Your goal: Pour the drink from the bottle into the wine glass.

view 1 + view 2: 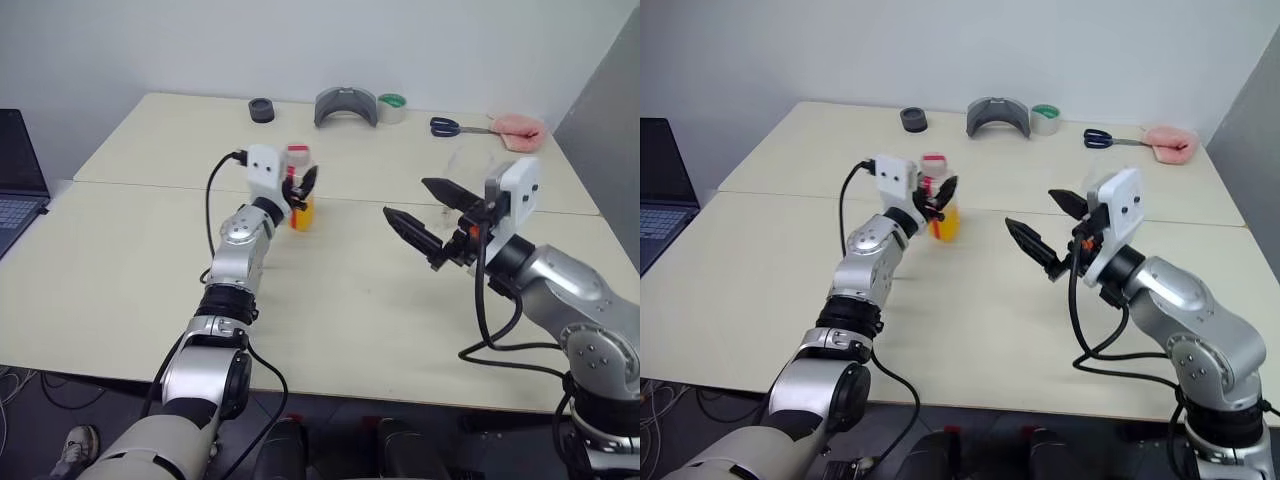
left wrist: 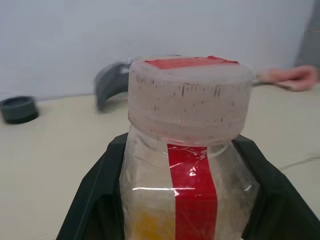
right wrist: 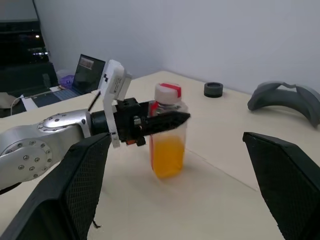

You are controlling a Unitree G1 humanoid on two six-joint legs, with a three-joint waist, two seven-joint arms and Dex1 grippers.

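— Orange-yellow drink (image 3: pixel 167 155) fills the lower half of the bottle (image 3: pixel 168 135). Where does the bottle sit relative to the left gripper (image 1: pixel 300 190)?

— Right between its two black fingers, which are clamped on the bottle's upper body just below the white-and-pink cap (image 2: pixel 190 97). In the right wrist view the bottle stands upright, its base at or just above the pale table (image 1: pixel 340 300); I cannot tell which.

— And the right gripper (image 1: pixel 425 212)?

— Spread wide, holding nothing, hovering above the table. From the bottle it lies at about three o'clock in the head views, well apart.

— The wine glass (image 1: pixel 463 165)?

— Faint, standing on the table at about twelve o'clock from the right gripper, toward the scissors (image 1: pixel 447 127).

— Anything else beyond the bottle?

— At twelve o'clock, near the far edge, a grey curved piece (image 1: pixel 346 106) with a tape roll (image 1: pixel 392 108) beside it.
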